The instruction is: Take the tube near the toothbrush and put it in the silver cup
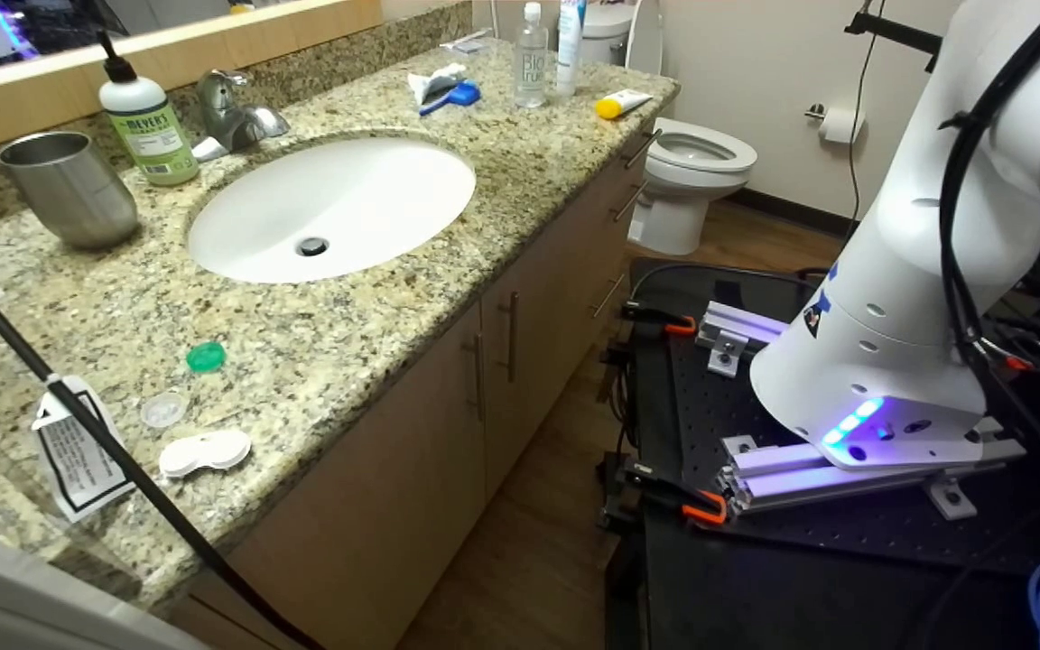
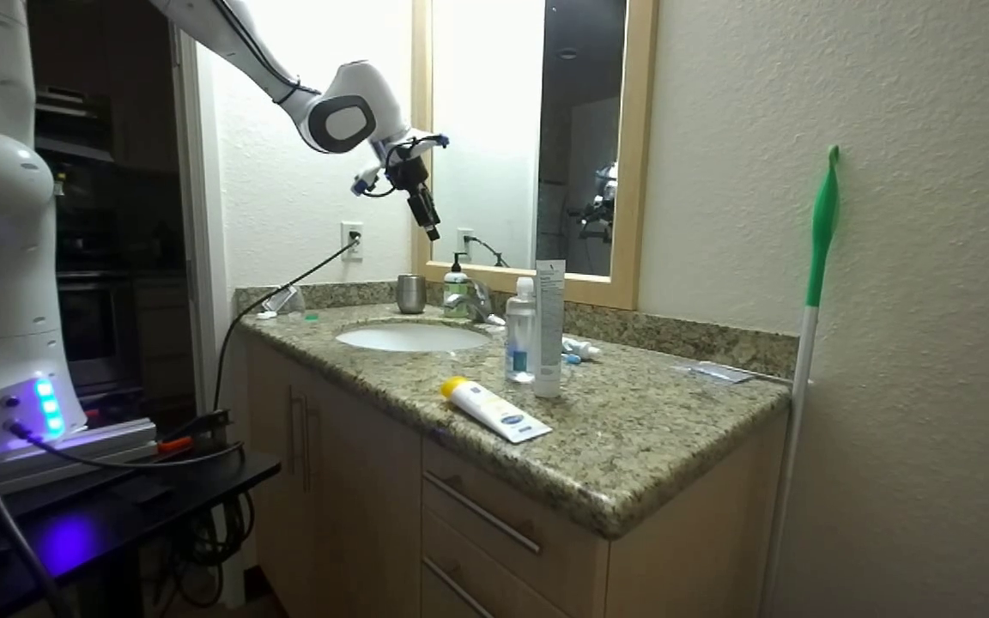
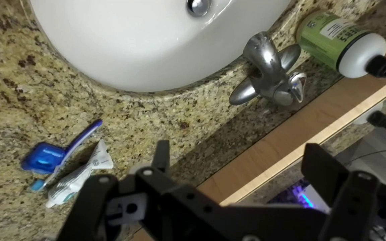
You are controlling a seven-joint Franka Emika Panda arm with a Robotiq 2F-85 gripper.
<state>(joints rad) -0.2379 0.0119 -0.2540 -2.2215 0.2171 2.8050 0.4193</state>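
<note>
A small crumpled white tube (image 3: 77, 179) lies on the counter beside a blue toothbrush (image 3: 45, 158) in the wrist view. In an exterior view the tube (image 1: 434, 86) lies partly behind the toothbrush (image 1: 463, 93); the tube also shows small behind the bottles (image 2: 582, 348). The silver cup (image 1: 78, 194) stands upright by the soap bottle, and it shows beyond the sink in an exterior view (image 2: 411, 293). It is out of the wrist view. My gripper (image 3: 236, 145) is open and empty, its fingers wide apart. In an exterior view the gripper (image 2: 433, 233) hangs high above the back of the counter.
The sink (image 1: 339, 208), faucet (image 3: 270, 67) and green soap bottle (image 3: 333, 43) lie along the counter. A clear bottle (image 2: 520, 335), a tall white tube (image 2: 549, 330) and a yellow-capped tube (image 2: 494, 409) stand or lie nearer the counter end. The mirror frame (image 2: 645, 154) borders the back.
</note>
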